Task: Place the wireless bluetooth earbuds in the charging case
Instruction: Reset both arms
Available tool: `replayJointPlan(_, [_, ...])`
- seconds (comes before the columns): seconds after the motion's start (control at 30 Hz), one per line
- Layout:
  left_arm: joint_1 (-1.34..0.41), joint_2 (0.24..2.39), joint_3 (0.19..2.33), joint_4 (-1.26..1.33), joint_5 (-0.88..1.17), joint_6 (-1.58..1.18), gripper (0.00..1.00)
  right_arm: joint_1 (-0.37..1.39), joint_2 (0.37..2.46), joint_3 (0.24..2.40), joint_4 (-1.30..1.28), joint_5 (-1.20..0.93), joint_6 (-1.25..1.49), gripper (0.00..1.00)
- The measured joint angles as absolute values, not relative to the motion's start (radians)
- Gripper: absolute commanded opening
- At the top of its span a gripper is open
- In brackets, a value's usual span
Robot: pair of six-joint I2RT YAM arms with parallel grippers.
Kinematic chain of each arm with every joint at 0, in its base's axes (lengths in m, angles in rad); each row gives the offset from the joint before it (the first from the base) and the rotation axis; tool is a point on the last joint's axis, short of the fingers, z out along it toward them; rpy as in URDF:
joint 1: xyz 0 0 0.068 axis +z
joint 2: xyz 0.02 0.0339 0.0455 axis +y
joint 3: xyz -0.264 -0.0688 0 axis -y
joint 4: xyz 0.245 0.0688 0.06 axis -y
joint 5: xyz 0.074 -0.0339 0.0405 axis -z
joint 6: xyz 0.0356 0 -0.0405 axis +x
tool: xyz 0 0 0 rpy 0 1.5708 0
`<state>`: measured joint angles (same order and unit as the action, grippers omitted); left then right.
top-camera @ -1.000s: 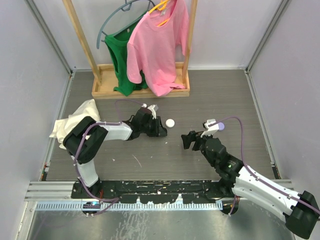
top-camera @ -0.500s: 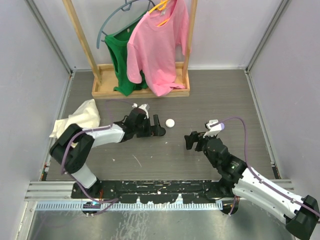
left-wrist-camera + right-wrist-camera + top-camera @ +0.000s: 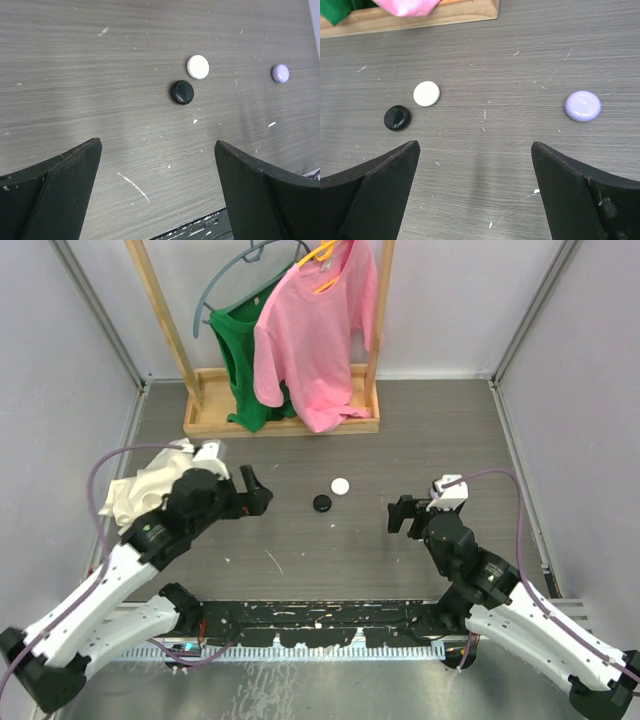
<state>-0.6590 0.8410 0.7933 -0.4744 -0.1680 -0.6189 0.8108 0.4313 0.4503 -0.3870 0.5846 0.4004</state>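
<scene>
Three small round closed charging cases lie on the grey table. The white case [image 3: 340,485] [image 3: 198,66] [image 3: 426,93] and the black case [image 3: 321,503] [image 3: 182,92] [image 3: 397,118] lie close together mid-table. The lilac case [image 3: 280,73] [image 3: 583,106] lies further right; in the top view the right arm hides it. My left gripper [image 3: 258,490] [image 3: 157,145] stands open and empty to the left of the black case. To the right of the pair, my right gripper [image 3: 403,512] [image 3: 474,146] is open and empty too. The earbuds are out of view.
A wooden clothes rack base [image 3: 280,422] with a green shirt [image 3: 240,360] and a pink shirt [image 3: 315,335] stands at the back. A cream cloth [image 3: 150,485] lies at the left by the left arm. White paint flecks [image 3: 134,184] mark the table.
My left gripper opened, let go of the black case and drew back to the left. My right gripper opened wider and backed slightly to the right.
</scene>
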Motion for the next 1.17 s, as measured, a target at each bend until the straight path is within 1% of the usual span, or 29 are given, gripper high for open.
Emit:
replayJointPlan(0.23, [-0.659, 0.582, 0.897, -0.746, -0.27, -0.527, 0.98, 0.809, 0.439, 0.59, -0.522, 0.639, 0.426, 1.0])
replayJointPlan(0.4, [-0.659, 0.427, 0.933, -0.867, -0.335, -0.472, 0.98, 0.809, 0.451, 0.692, -0.624, 0.665, 0.441, 1.0])
replayJointPlan(0.53, [-0.659, 0.308, 0.891, -0.897, -0.365, -0.455, 0.98, 0.81, 0.435, 0.709, -0.675, 0.671, 0.442, 1.0])
replayJointPlan(0.7, [-0.659, 0.176, 0.78, -0.898, -0.373, -0.455, 0.98, 0.809, 0.369, 0.708, -0.719, 0.693, 0.447, 1.0])
replayJointPlan(0.93, [-0.659, 0.109, 0.743, -0.894, -0.386, -0.454, 0.98, 0.809, 0.302, 0.708, -0.735, 0.723, 0.451, 1.0])
replayJointPlan(1.17, [-0.659, 0.123, 0.735, -0.894, -0.377, -0.454, 0.98, 0.809, 0.302, 0.708, -0.736, 0.728, 0.451, 1.0])
